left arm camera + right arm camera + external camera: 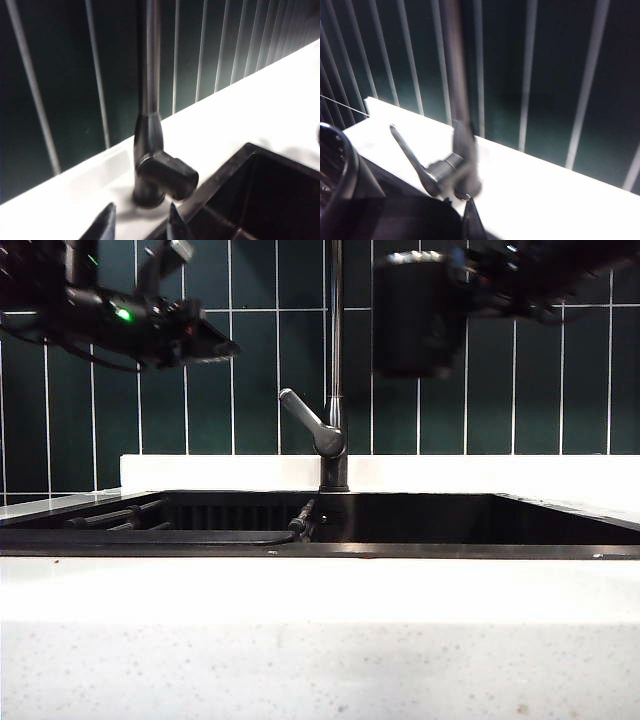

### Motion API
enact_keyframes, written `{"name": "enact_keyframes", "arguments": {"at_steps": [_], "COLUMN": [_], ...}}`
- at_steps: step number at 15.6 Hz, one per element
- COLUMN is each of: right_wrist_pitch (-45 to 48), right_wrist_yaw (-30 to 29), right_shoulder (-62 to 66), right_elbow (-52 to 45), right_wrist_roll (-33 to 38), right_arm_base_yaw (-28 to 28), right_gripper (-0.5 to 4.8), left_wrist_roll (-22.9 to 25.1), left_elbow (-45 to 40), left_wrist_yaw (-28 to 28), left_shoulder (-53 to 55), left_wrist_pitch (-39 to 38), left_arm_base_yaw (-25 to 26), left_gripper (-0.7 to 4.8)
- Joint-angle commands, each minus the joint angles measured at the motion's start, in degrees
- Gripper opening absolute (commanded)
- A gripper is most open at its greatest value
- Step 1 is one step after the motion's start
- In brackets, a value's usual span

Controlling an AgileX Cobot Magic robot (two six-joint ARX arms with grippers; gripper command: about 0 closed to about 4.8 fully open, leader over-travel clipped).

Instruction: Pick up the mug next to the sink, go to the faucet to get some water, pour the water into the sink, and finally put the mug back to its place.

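The black mug hangs high in the air, right of the faucet, with its silvery rim up. My right gripper holds it from the right, shut on it. In the right wrist view the mug fills the near corner and hides most of my right gripper. My left gripper hovers left of the faucet pipe, above the grey lever. In the left wrist view my left gripper is open and empty, a short way from the faucet base and lever. The black sink lies below.
A white countertop runs along the front and a white ledge behind the sink. Dark green tiles form the back wall close behind the faucet. Dark rack bars lie in the sink's left part.
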Motion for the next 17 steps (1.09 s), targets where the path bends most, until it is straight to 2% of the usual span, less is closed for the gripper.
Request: {"name": "enact_keyframes", "arguments": {"at_steps": [1, 3, 10, 15, 17], "right_wrist_pitch": [-1.7, -2.1, -3.4, -5.1, -5.0], "right_wrist_yaw": [1.0, 3.2, 3.2, 3.1, 3.2], "right_shoulder": [-0.2, 0.4, 5.2, 8.3, 8.3], "right_elbow": [3.3, 4.7, 9.8, 13.4, 13.4], "right_wrist_roll": [0.2, 0.2, 0.2, 0.2, 0.2], "right_arm_base_yaw": [3.5, 5.2, 7.1, 8.4, 8.7], "right_gripper": [-0.03, -0.03, -0.03, -0.03, -0.03], "left_wrist_roll": [-1.4, -1.4, -2.9, -3.4, -5.3], "left_elbow": [7.7, 13.8, 27.6, 28.1, 28.1], "left_wrist_yaw": [4.6, 7.9, 15.3, 16.5, 19.5], "left_shoulder": [7.1, 12.4, 23.3, 24.5, 24.5], "left_wrist_pitch": [-0.8, -3.3, -4.0, -0.8, -0.9], "left_arm_base_yaw": [0.0, 0.0, -1.3, -1.8, -1.8], "left_gripper": [1.77, 1.89, 1.88, 1.88, 1.87]}}
